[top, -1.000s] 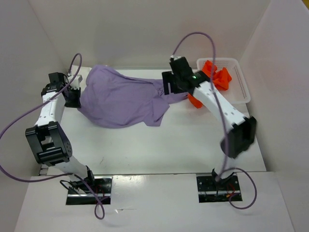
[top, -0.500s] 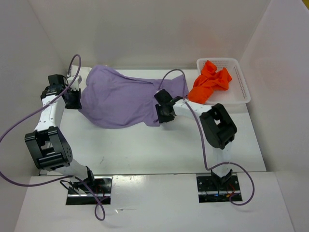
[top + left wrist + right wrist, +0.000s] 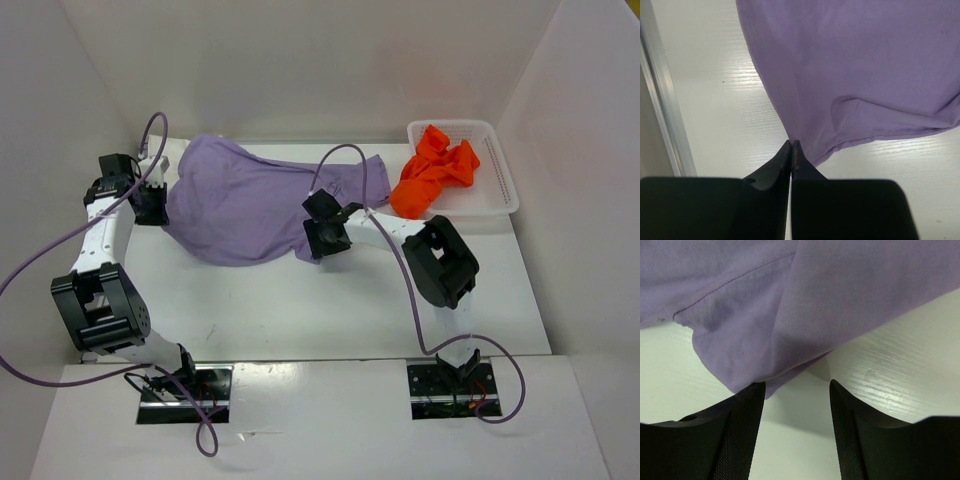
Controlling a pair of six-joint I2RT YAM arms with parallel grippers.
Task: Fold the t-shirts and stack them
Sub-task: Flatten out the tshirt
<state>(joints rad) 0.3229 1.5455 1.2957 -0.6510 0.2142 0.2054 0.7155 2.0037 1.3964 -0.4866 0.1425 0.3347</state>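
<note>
— What's changed in the last second?

— My right arm has swung away from the basket (image 3: 500,175) and dropped low. The right gripper (image 3: 322,238) now sits at the near right corner of the lavender t-shirt (image 3: 250,205). The left arm hasn't budged.

— Is either one holding anything?

— The right gripper's jaws stand apart with nothing pinched. In its wrist view the corner flap lies just ahead of the fingers (image 3: 742,430). The left gripper (image 3: 150,200) is closed tight, with its tips right at the shirt's left edge. I can't tell whether a bit of hem is nipped between them.

— Why set up like that?

— My reading is one arm at each end, so I can draw the shirt flat before the first fold. It lies rumpled across the far half of the table (image 3: 300,300).

— Room to work?

— There's plenty of bare table on the side toward me. The left is tight, because that gripper is near the side wall (image 3: 60,150). On the right, the orange t-shirt (image 3: 435,170) spills over the basket's rim, just beside the lavender cloth, so I think a pull that way could drag it along.
</note>
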